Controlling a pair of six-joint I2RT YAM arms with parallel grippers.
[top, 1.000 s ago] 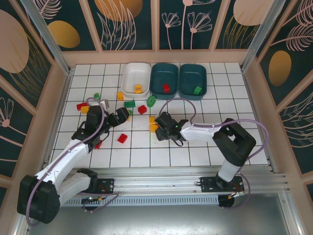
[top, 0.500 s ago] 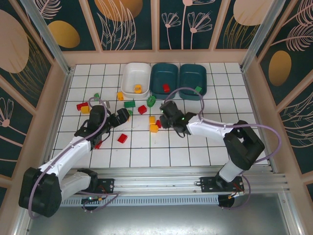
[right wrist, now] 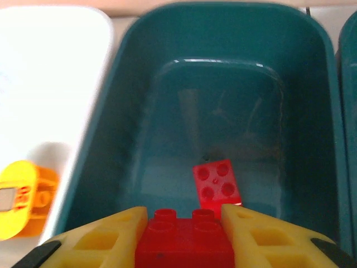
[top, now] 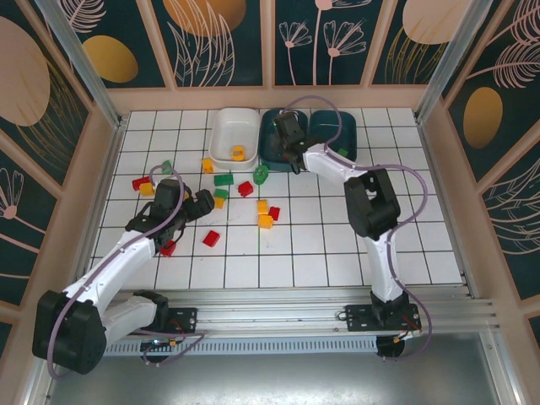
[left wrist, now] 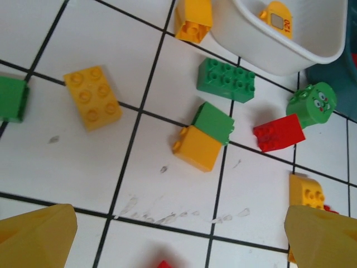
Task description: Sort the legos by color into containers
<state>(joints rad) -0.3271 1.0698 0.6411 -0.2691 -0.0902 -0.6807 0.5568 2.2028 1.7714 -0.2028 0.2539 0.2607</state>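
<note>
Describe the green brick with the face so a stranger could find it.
At the far edge of the table, find the white bin. Just off its near right corner sits the green brick. It alone has a cartoon face; other greens are plain studded blocks.

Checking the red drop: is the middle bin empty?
Not empty: one red brick lies in the teal bin; the right gripper grips a second brick.
</note>
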